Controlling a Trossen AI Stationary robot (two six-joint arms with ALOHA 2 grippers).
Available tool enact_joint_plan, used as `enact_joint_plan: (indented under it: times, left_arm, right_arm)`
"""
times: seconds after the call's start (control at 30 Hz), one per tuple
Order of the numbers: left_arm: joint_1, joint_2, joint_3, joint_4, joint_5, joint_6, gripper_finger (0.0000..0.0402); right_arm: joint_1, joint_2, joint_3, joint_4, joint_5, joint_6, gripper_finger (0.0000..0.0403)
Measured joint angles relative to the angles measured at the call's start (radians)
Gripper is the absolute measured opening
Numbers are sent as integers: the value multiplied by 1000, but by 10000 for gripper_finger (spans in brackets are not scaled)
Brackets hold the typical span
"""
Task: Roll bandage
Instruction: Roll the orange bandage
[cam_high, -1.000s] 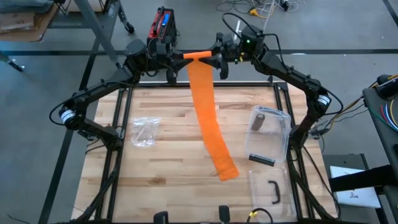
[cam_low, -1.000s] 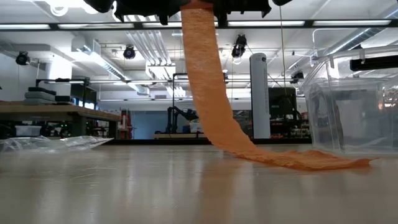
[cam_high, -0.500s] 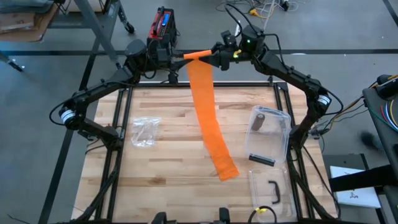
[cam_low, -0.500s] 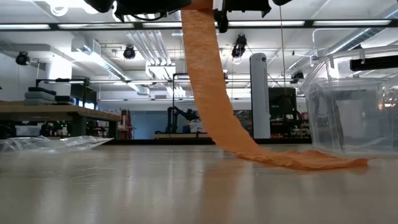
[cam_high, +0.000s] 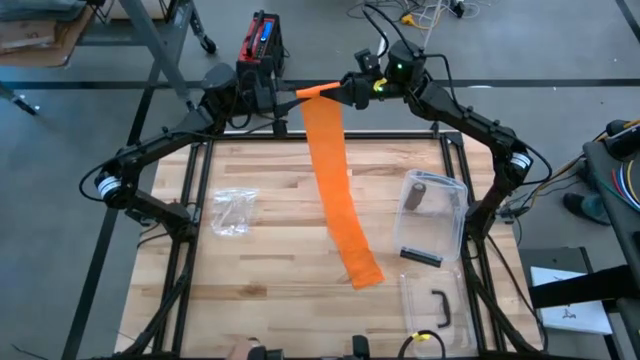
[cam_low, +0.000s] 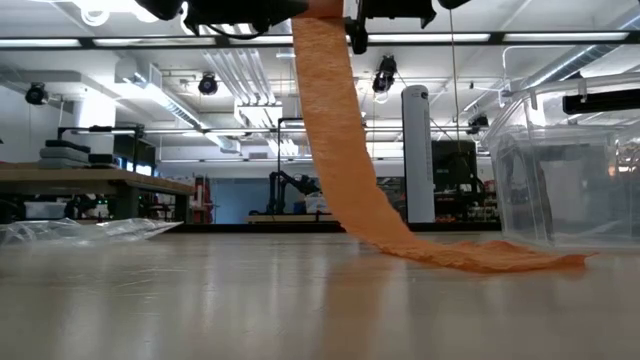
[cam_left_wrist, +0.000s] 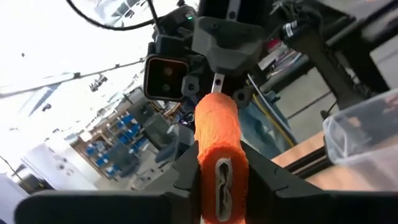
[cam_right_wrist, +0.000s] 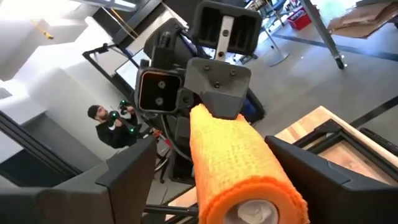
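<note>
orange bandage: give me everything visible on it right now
The orange bandage is a long strip of woven, crepe-like fabric, partly wound into a small roll around a pale core. The roll is held high above the table's far edge. The left gripper is shut on one end of it; the right gripper stands open with a finger on either side of the other end. The unrolled tail hangs down, slopes onto the wooden table and ends crumpled beside the clear plastic bin.

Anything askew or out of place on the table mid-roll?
Nothing damaged or spilled. The orange bandage hangs from the partly wound roll, which the left gripper holds above the table's far edge. Its loose tail lies slightly rumpled beside the clear container. The right gripper stands open around the roll.
</note>
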Motion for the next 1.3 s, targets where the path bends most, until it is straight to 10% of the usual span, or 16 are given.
enact_joint_plan:
  times: [0.67,1.3]
  left_arm:
    - [-8,0,0,-1,-19,183,79]
    - [-24,-3,0,-1,-31,-40,101]
  right_arm:
    - [0,0,1,-13,5,-11,228]
    - [0,0,2,-14,2,-83,124]
